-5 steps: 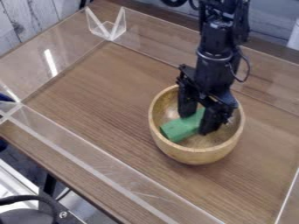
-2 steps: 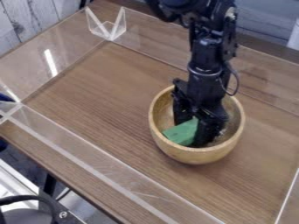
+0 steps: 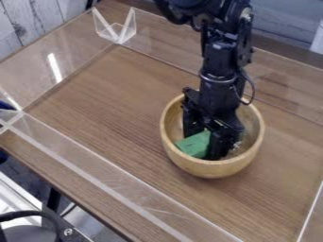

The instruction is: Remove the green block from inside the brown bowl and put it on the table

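Note:
The brown bowl [image 3: 180, 162] stands on the table [image 3: 101, 109], right of centre. Inside it lies the green block [image 3: 192, 146], tilted against the bowl's left inner wall and partly hidden by the fingers. My gripper [image 3: 206, 140] points straight down into the bowl from the black arm above. It is open, one finger on each side of the block, with the tips low near the bowl's floor. I cannot tell whether the pads touch the block.
Low clear acrylic walls [image 3: 76, 156] edge the table on all sides. A small clear acrylic piece [image 3: 116, 28] stands at the back left corner. Bare wood lies to the left of and in front of the bowl.
The gripper has come down and slightly left, deeper into the bowl, so its fingers now straddle the block lower down. Its opening looks unchanged. The bowl has stayed put, but the block has tipped and shifted a little inside it.

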Controlling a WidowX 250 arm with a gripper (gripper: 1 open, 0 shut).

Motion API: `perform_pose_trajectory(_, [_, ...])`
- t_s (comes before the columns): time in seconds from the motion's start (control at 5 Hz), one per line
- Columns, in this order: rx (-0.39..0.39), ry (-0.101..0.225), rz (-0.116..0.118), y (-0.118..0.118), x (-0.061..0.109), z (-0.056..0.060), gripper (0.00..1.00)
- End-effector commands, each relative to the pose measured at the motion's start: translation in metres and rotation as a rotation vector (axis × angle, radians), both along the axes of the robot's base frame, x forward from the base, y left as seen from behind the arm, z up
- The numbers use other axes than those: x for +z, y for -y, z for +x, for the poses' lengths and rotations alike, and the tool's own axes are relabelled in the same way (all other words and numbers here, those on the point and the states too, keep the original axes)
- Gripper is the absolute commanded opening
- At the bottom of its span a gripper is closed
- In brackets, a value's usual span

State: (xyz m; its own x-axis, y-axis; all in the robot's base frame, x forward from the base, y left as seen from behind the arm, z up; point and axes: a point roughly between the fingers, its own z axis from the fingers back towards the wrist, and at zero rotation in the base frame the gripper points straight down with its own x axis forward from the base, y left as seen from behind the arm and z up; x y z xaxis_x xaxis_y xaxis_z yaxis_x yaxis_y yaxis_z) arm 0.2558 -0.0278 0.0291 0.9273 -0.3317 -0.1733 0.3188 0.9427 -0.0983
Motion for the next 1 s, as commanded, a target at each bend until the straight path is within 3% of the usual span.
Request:
perform_pose_trajectory(0.0, [0.007,0.073,-0.007,-0.002,0.022,0.01,1.0])
perform_pose_trajectory(0.8, [0.021,0.091,-0.005,-0.002,0.033,0.017,1.0])
